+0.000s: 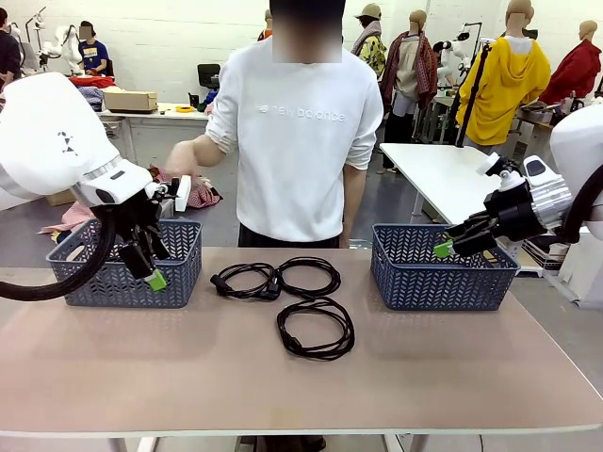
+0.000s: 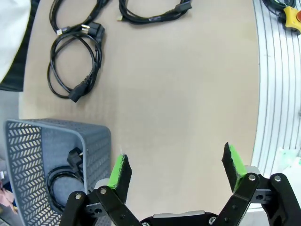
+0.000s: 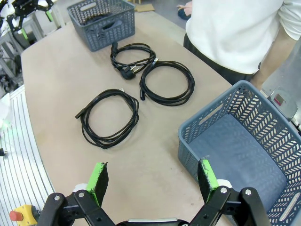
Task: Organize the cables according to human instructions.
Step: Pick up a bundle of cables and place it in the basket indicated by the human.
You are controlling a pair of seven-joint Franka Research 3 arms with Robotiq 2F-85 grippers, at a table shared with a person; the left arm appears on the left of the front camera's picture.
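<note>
Three thin black coiled cables (image 1: 273,288) loose on smooth tan table (image 1: 188,377) between grey lattice-wall plastic baskets (image 1: 415,278), fourth coil (image 2: 74,156) sits inside left basket (image 2: 96,141); left claw (image 2: 176,162), right claw (image 3: 153,176) both gaping, holding nothing.

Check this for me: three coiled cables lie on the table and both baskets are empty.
Only the right basket is empty; the left basket holds a coiled cable, as the left wrist view shows. Three coiled cables do lie on the table.

Faintly shiny black rubbery cables (image 1: 272,288), matt grey plastic baskets (image 1: 415,273), smooth matt tan table (image 1: 188,377), soft white cloth sweatshirt (image 1: 301,160), glossy white arm shell (image 1: 42,132), matt green pads (image 2: 118,170).
</note>
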